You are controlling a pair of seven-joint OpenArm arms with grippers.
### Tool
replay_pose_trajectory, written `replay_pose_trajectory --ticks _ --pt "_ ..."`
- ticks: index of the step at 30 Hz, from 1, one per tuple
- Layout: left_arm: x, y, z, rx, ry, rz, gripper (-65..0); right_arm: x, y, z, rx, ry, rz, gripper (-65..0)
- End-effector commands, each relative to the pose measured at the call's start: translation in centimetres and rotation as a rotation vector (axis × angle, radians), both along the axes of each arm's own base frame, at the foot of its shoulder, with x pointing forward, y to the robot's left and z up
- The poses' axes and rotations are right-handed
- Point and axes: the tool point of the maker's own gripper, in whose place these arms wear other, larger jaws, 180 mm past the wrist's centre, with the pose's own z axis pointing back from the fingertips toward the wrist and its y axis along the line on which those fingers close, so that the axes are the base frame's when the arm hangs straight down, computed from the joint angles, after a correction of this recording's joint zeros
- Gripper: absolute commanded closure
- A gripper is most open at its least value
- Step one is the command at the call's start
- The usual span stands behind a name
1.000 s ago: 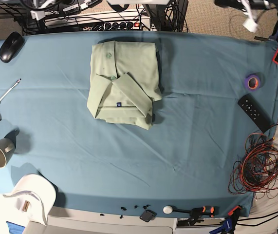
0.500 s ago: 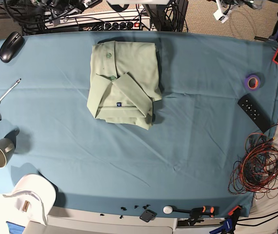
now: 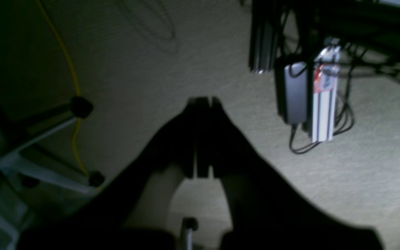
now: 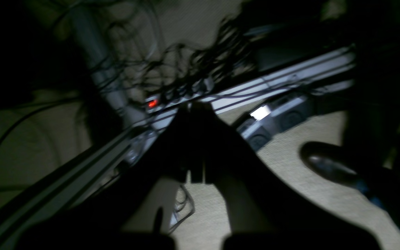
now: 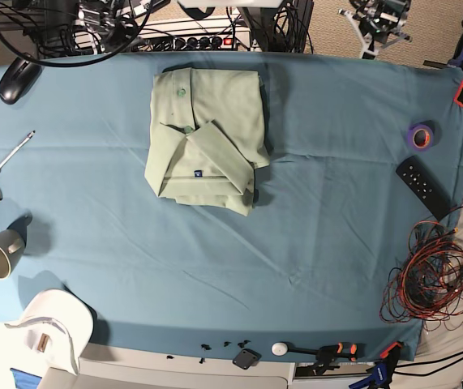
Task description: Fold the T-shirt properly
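The pale sage-green collared cotton T-shirt [image 5: 205,143] lies folded into a compact rectangle on the blue table cloth [image 5: 320,211], left of centre toward the far edge. It is judged light, soft and limp; layers will slide, so any regrasp should pinch a doubled edge or corner. The left gripper [image 3: 201,102] and right gripper [image 4: 194,107] both hang beyond the far edge, jaws fully closed, holding nothing.
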Motion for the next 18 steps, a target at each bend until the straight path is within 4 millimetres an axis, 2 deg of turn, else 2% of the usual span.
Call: replay_pose_trajectory --ticks 1,3,5,12,18 --pt "0.1 -0.1 -0.1 0.000 0.005 0.004 0.0 0.9 0.1 0.1 0.004 -0.016 0.003 0.0" --pt "-0.9 -1.0 -0.7 -0.004 0.085 0.041 0.0 1.0 1.8 -0.4 0.040 0.017 0.003 0.0" --pt "-1.8 -2.0 -1.1 -0.013 0.155 0.070 0.0 0.8 2.5 -0.7 0.049 0.040 0.000 0.0" --pt "-2.0 -5.4 -1.4 -0.065 0.163 0.075 0.0 1.4 1.6 -0.9 -0.016 0.095 -0.032 0.0" --pt "-1.2 -6.8 -1.4 -0.093 0.130 0.074 0.0 1.2 1.6 -0.9 -0.015 0.097 -0.034 0.0"
